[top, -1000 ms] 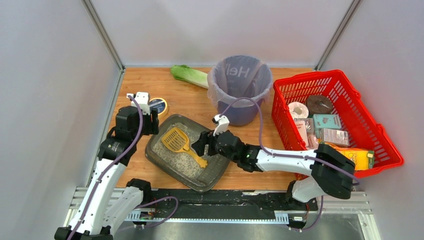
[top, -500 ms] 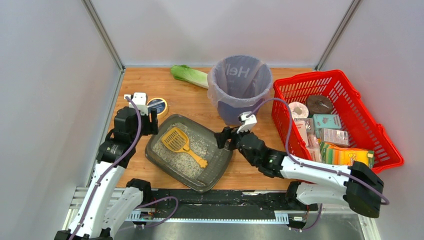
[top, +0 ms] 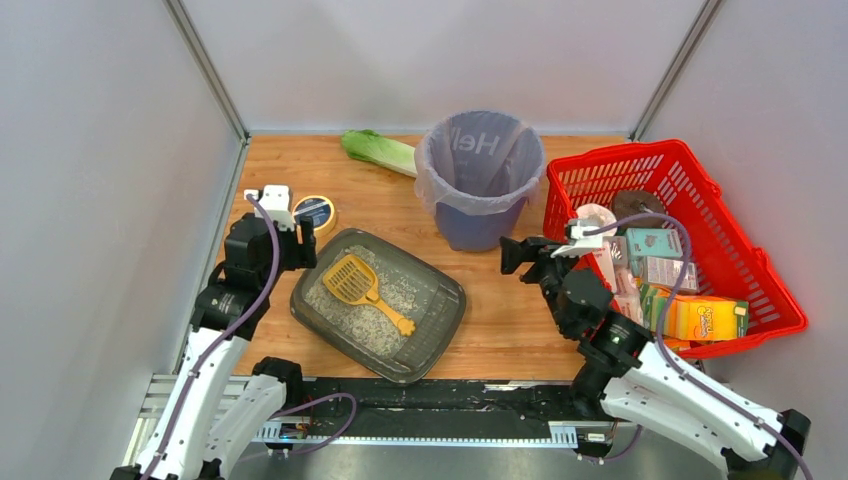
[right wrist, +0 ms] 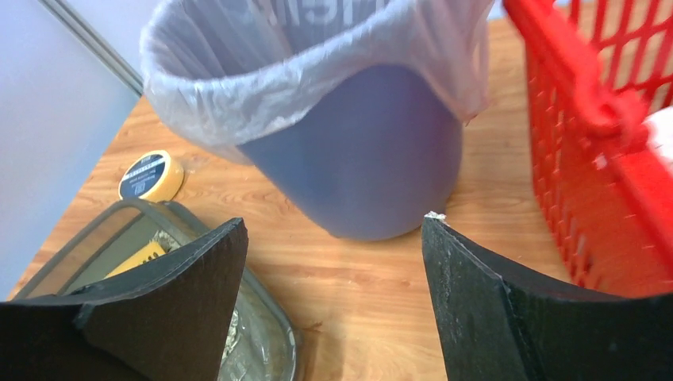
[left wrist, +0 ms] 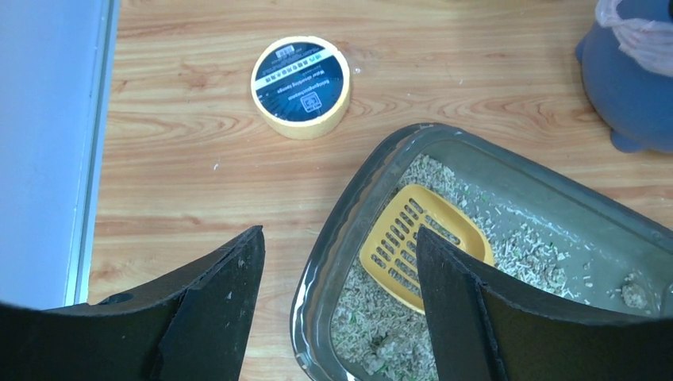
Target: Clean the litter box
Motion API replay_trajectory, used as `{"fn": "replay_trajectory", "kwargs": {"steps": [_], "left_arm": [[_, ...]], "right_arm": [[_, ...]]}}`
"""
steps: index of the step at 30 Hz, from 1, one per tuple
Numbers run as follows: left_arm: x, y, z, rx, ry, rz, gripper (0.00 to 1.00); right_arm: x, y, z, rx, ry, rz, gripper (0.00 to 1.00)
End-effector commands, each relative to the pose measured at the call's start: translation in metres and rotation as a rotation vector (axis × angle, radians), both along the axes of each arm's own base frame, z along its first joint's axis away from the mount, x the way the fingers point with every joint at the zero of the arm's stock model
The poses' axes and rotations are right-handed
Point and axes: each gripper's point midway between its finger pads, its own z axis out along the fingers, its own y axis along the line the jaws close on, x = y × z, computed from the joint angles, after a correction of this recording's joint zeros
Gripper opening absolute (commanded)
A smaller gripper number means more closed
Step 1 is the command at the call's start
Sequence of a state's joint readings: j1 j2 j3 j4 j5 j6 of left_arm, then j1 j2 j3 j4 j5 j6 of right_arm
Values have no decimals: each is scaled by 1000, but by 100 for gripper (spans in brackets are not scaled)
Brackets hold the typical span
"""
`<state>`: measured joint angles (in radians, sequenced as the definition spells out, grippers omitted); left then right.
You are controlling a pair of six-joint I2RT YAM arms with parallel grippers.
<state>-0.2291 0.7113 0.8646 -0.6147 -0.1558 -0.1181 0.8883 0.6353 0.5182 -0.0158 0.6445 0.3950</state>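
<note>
Two pincers are open, and neither holds anything. The left gripper [left wrist: 340, 238] hovers over the 9 o'clock rim of the litter box [top: 428, 330] with its jaws spread wide. The right gripper [right wrist: 333, 221], its jaws just as wide, hangs well apart at the tray's 3 o'clock, between the bag-lined purple bin [top: 480, 180] and the red basket [top: 680, 160]. The litter box sits at 7 o'clock on the wooden table [top: 500, 330]. A yellow slotted scoop [top: 358, 285] lies on the litter, handle toward 5 o'clock. The tray looks stiff but shallow and weighted with loose granules, so tilting it would likely spill them. Its rim seems the best hold. The scoop looks light and rigid, best pinched at the handle.
</note>
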Motion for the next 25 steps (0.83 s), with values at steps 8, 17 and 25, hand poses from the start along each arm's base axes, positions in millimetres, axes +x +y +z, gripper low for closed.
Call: {"fn": "replay_trajectory", "kwargs": {"steps": [8,17,25], "left_arm": [[-4,-3,34,-51,-183,-22,79],[-6,-3,39,-56,-204,-24,79],[-7,-3,40,-54,-212,-27,79]], "right_arm": [[-16,-66,96,-141,-189,-141,83],[-28,-97,114,-184,-241,-217,83],[-29,-100,114,-195,-242,-222,84]]}}
